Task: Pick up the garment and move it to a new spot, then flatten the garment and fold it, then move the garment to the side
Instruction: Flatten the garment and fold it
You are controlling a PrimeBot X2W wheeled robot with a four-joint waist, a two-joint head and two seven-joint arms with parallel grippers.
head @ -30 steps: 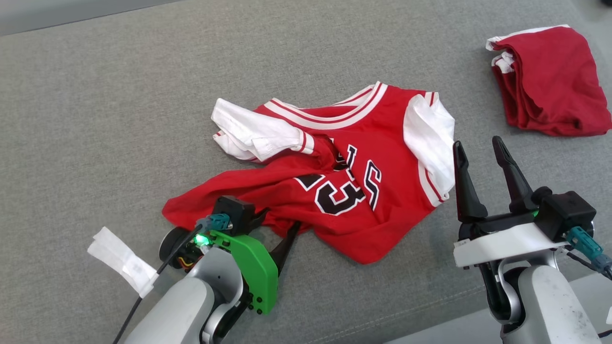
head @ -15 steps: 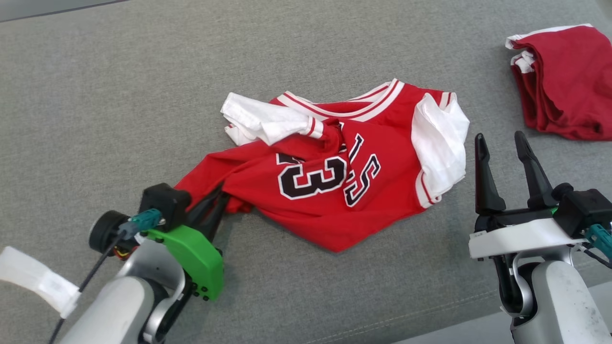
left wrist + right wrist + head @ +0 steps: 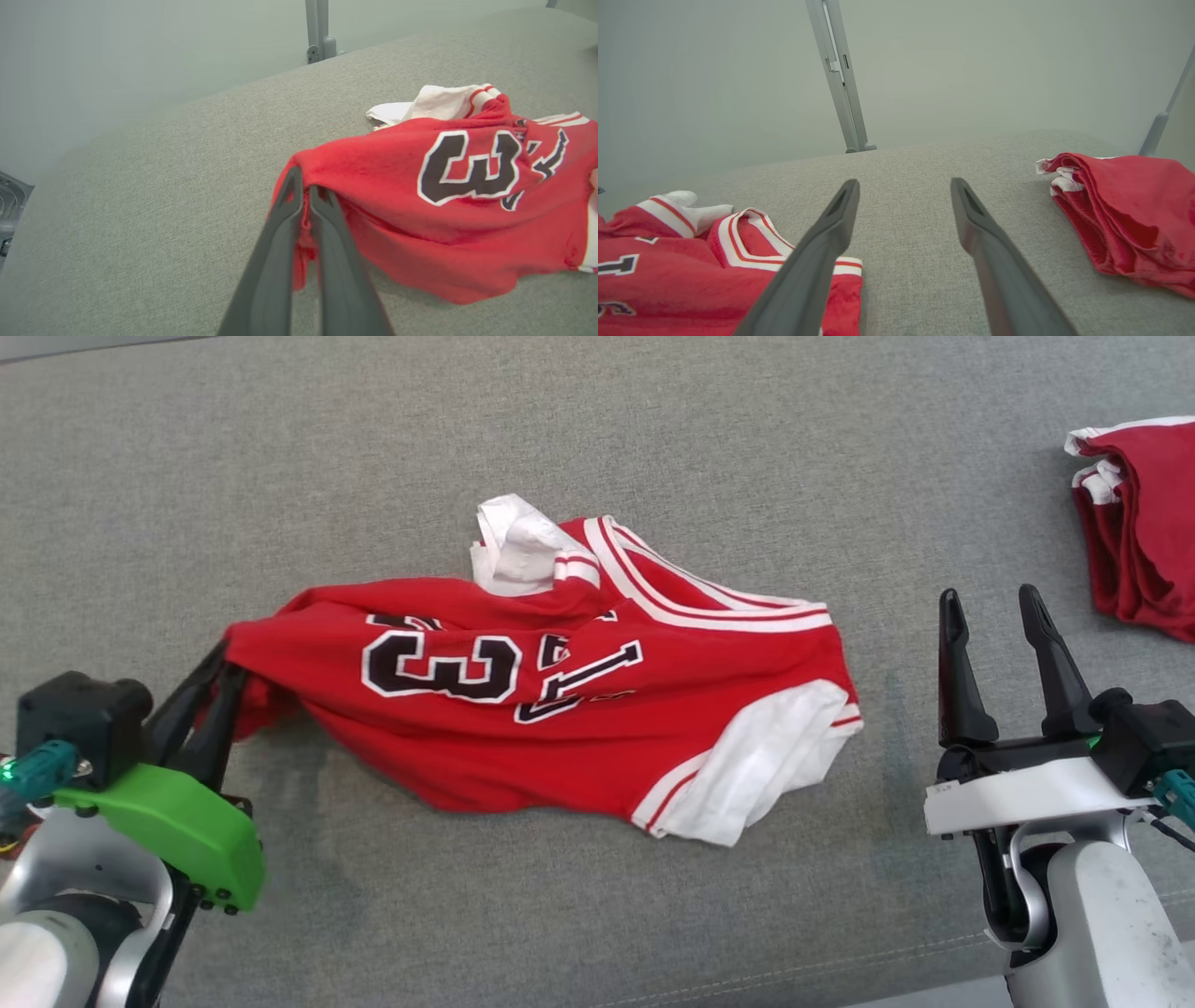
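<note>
Head view, jersey (image 3: 560, 709): red with white trim, lying crumpled on the grey cushion (image 3: 560, 439), roughly mid-frame. Its long axis runs left to right, from a bunched red corner to a white sleeve at the lower right.
Head view, left gripper (image 3: 222, 674): at the jersey's left end, fingers clenched on that red corner. The cloth rises off the cushion toward the tips.
Head view, right gripper (image 3: 989, 602): fingers spread and empty, pointing up-frame, apart from the white sleeve but the nearer arm to that free end.
Head view, folded red cloth (image 3: 1144, 523): far right, well apart from the jersey.
Left wrist view, grip: left gripper (image 3: 306, 184) has both fingers pressed together with a fold of red fabric between them. The jersey (image 3: 411, 233) trails away to the right of the tips, number print upward.
Right wrist view, clearance: right gripper (image 3: 904, 184) is released, bare cushion between the fingers. The jersey (image 3: 691, 284) lies lower left, its collar trim beside the left finger. The folded red cloth (image 3: 1125, 205) is to the right.
Judgement, step: relocating the jersey by one corner; flattening not yet begun.
Judgement, next move: turns on the left arm, which is to let go and grip again.
</note>
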